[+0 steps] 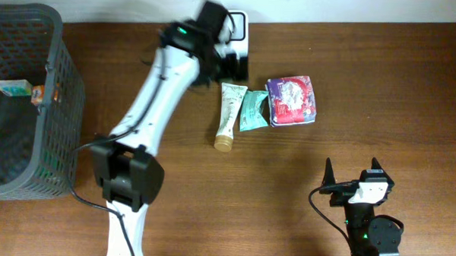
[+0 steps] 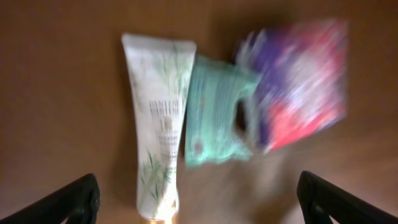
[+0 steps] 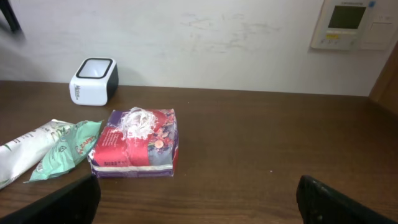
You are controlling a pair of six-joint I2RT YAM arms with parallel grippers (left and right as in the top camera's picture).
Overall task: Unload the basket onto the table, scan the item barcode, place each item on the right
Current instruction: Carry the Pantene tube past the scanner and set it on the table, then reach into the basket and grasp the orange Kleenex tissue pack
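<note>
Left claw (image 2: 199, 204): spread, empty, over tube (image 2: 158, 124). Right claw (image 3: 199, 205): spread, well apart from tube. Step, likely: pickup; next, descend and clench.

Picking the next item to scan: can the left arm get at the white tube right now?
Probably yes. The left gripper hangs open close to the white tube, with nothing covering it. The teal sachet lies against one side, so a finger may nudge it.
</note>
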